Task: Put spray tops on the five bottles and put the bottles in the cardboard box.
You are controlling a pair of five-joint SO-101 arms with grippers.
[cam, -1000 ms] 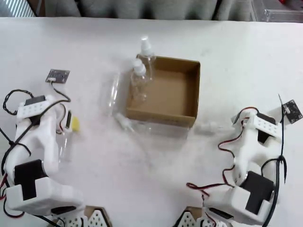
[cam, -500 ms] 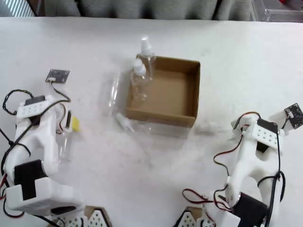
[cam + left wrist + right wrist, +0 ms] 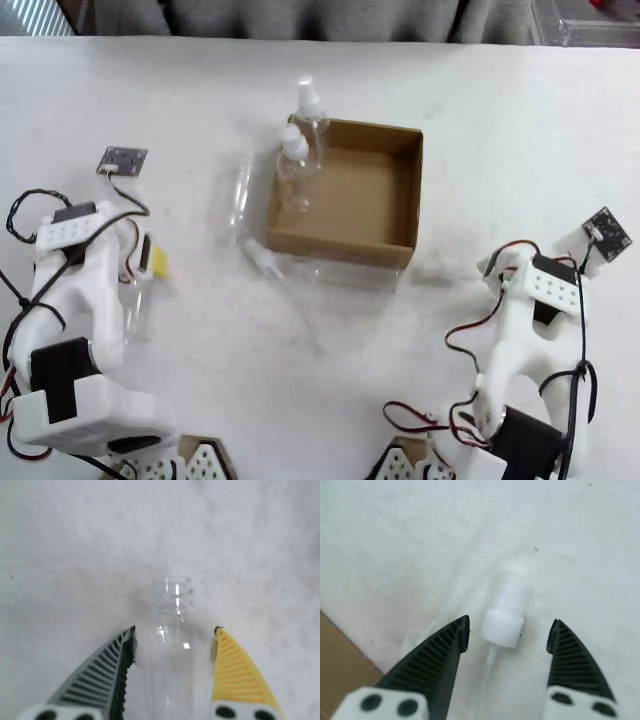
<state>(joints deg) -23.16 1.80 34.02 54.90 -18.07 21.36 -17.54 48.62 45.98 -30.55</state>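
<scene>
Holding the left fingers narrow, pressing on both flanks of a capless bottle lying on the worktop at the near left; spreading the right fingers wide on either side of a loose spray top lying just right of the cardboard box, touching nothing. Risking, as a judgement, a squirted-out spray top: closing off-centre on the round collar, or catching the thin tube instead, probably sending it rolling toward the box wall. Risking also the slick clear bottle twisting in the grip while lifting, leaving the neck tilted and the threads crossing when mating the two. Losing the bottle's body past the shoulder between the left fingers, and not telling how firm the grip is. Looking down over the table, making out one capped bottle standing inside the box at its left wall, but not telling whether a second capped bottle is standing inside the far left corner or just behind it. Barely separating a lying clear bottle left of the box and a second loose top by the near left corner from the white surface.
</scene>
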